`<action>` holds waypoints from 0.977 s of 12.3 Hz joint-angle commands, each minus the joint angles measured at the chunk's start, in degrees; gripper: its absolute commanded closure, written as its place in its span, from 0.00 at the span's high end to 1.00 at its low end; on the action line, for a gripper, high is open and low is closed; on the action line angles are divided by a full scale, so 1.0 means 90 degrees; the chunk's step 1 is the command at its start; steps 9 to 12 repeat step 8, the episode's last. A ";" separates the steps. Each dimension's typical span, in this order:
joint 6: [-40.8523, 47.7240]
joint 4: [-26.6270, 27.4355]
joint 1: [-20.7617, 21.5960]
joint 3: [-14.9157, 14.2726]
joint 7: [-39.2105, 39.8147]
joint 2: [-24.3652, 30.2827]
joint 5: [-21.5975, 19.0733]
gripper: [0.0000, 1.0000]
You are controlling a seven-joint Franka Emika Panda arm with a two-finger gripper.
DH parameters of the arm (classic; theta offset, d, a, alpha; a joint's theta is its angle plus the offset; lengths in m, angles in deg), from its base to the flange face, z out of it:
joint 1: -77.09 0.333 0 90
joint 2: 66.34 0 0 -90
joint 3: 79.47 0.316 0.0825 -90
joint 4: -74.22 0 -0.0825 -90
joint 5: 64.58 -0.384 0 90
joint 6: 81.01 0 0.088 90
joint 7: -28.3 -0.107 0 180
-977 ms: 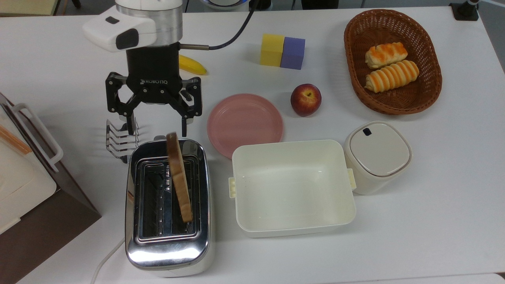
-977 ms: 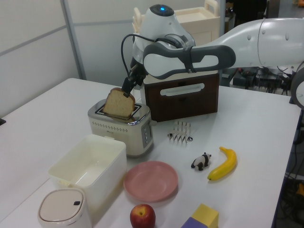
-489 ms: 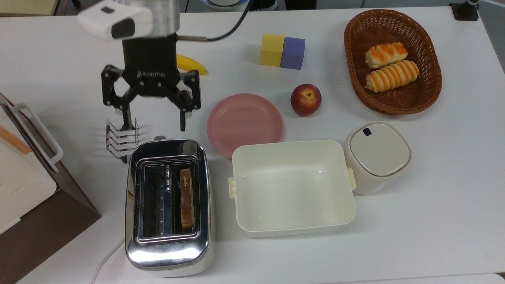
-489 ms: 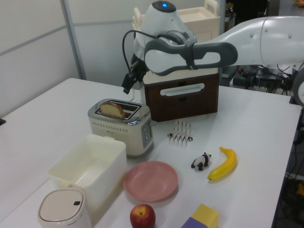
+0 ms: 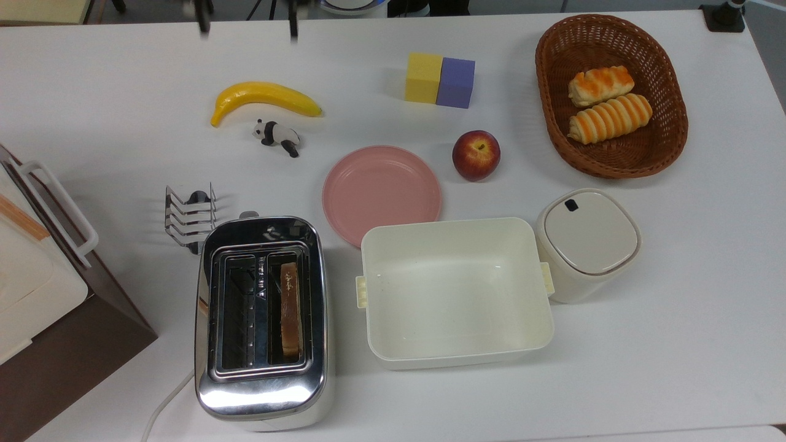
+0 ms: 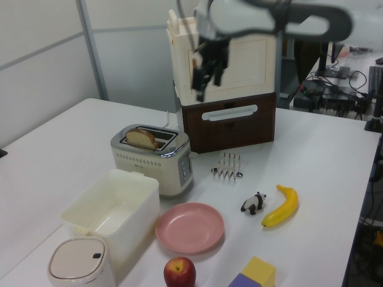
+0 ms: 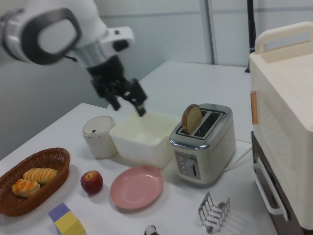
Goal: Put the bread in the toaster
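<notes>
The slice of brown bread [image 5: 290, 309] stands on edge in the toaster's [image 5: 261, 387] slot that is on the top view's right. Its rounded top pokes out above the chrome toaster [image 6: 153, 160] in the left view and in the right view, bread [image 7: 191, 119] above toaster [image 7: 203, 147]. My gripper [image 7: 128, 104] hangs open and empty, high above the table, well clear of the toaster. In the top view its fingertips [image 5: 202, 24] barely reach in at the upper edge. The left view has the gripper [image 6: 207, 76] in front of the cream cabinet.
Near the toaster stand a wire toast rack [image 5: 189, 218], a cream tub [image 5: 455, 291], a pink plate [image 5: 381, 191] and a lidded white container [image 5: 586, 242]. A banana [image 5: 265, 99], toy panda [image 5: 277, 136], apple [image 5: 476, 155], two foam blocks [image 5: 439, 80] and a basket [image 5: 552, 129] of rolls lie farther off. A brown-and-cream cabinet [image 5: 37, 288] borders the top view's left.
A second ago the bread stood tall in the slot; it has dropped down. My open gripper has risen and pulled away from the toaster, uncovering the banana and panda.
</notes>
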 commanded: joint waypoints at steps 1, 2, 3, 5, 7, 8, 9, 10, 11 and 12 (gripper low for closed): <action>0.0711 0.0223 0.0032 -0.0187 -0.0044 0.0530 -0.0318 1.00; 0.0838 0.0233 0.0051 -0.0313 -0.0044 0.0540 -0.0444 1.00; 0.0849 0.0262 0.0061 -0.0372 -0.0034 0.0540 -0.0503 1.00; 0.0810 0.0291 0.0071 -0.0373 -0.0054 0.0520 -0.0582 1.00; 0.0790 0.0282 0.0119 -0.0363 -0.0044 0.0511 -0.0582 1.00; 0.0790 0.0282 0.0129 -0.0363 -0.0025 0.0511 -0.0582 1.00; 0.0790 0.0282 0.0129 -0.0363 -0.0025 0.0511 -0.0582 1.00; 0.0790 0.0282 0.0129 -0.0363 -0.0025 0.0511 -0.0582 1.00; 0.0790 0.0282 0.0129 -0.0363 -0.0025 0.0511 -0.0582 1.00; 0.0790 0.0282 0.0129 -0.0363 -0.0025 0.0511 -0.0582 1.00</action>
